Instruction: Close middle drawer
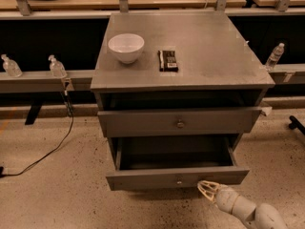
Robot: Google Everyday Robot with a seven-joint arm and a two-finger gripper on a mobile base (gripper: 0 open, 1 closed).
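The grey cabinet stands in the middle of the camera view. Its middle drawer is pulled far out, showing an empty dark inside, with a small round knob at the centre of its flat front. The upper drawer above it sticks out only slightly. The lowest drawer is hidden beneath the open one. My gripper, cream-tipped on a white arm, comes in from the bottom right. It sits just below and right of the knob, at the lower edge of the middle drawer's front.
A white bowl and a dark flat bar lie on the cabinet top. Plastic bottles stand on the rail behind at left, and one bottle at right. A black cable runs across the floor on the left.
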